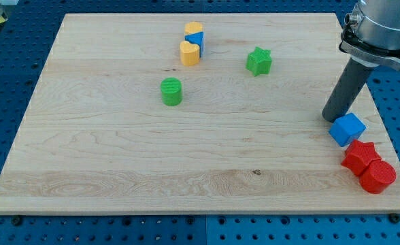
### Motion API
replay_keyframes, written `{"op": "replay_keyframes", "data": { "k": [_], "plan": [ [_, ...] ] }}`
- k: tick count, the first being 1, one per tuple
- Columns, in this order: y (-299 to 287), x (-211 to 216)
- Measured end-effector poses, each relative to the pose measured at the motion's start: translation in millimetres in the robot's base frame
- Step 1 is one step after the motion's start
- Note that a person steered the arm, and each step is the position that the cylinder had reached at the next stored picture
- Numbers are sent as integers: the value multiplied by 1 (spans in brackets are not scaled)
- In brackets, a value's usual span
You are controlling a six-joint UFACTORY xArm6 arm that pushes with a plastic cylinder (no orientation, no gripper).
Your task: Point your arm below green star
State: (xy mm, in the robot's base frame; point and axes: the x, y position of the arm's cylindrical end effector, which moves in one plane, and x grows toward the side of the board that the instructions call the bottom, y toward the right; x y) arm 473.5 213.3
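On my worktop point(118, 156): green cylinder point(171, 91), yellow block point(190, 52) touching a blue-and-yellow one point(195, 34), blue cube point(347, 129), red star point(360, 156), red cylinder point(377, 177)

star point(259, 60) well left of my tip point(333, 118)

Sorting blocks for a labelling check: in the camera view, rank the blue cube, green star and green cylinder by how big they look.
1. blue cube, largest, though it sits nearer the view's bottom.
2-3. green star and green cylinder look about alike; I won't rank them.
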Motion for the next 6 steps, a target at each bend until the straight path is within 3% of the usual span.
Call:
{"op": "replay_keyframes", "data": {
  "k": [4,6],
  "plan": [
    [-20,-7],
    [-129,-26]
  ]
}}
